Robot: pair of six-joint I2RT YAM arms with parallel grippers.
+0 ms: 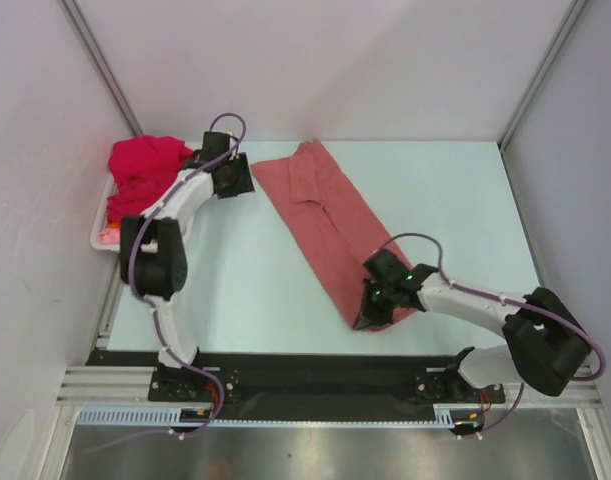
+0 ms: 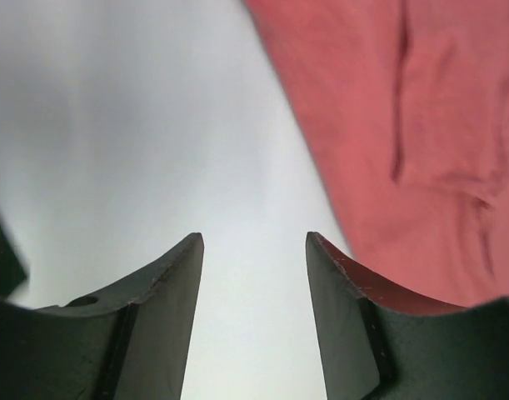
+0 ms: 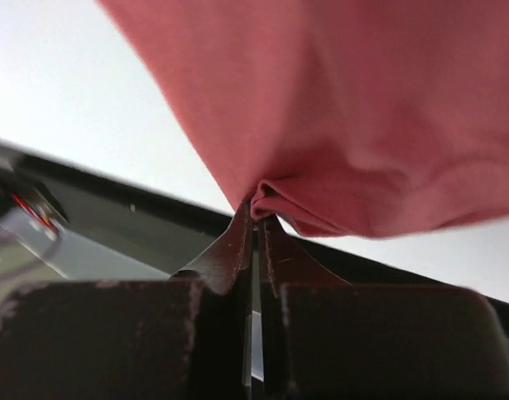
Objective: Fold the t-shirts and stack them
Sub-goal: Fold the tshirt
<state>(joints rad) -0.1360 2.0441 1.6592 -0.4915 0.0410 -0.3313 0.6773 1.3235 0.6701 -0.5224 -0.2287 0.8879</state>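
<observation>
A dusty salmon-red t-shirt (image 1: 325, 220) lies as a long folded strip running diagonally across the table from far left to near right. My right gripper (image 1: 370, 315) is shut on its near end, pinching a fold of the salmon-red cloth (image 3: 337, 117) between the fingertips. At the strip's far left end my left gripper (image 1: 243, 180) stands open, nothing between its fingers (image 2: 175, 283), with the shirt's edge (image 2: 404, 125) just to its right. A bright crimson t-shirt (image 1: 145, 170) is heaped in the basket at the far left.
A white plastic basket (image 1: 100, 228) sits at the table's left edge under the crimson heap. The pale table (image 1: 445, 200) ends at a black rail (image 1: 315, 365) along the near side. Grey walls close in left, right and behind.
</observation>
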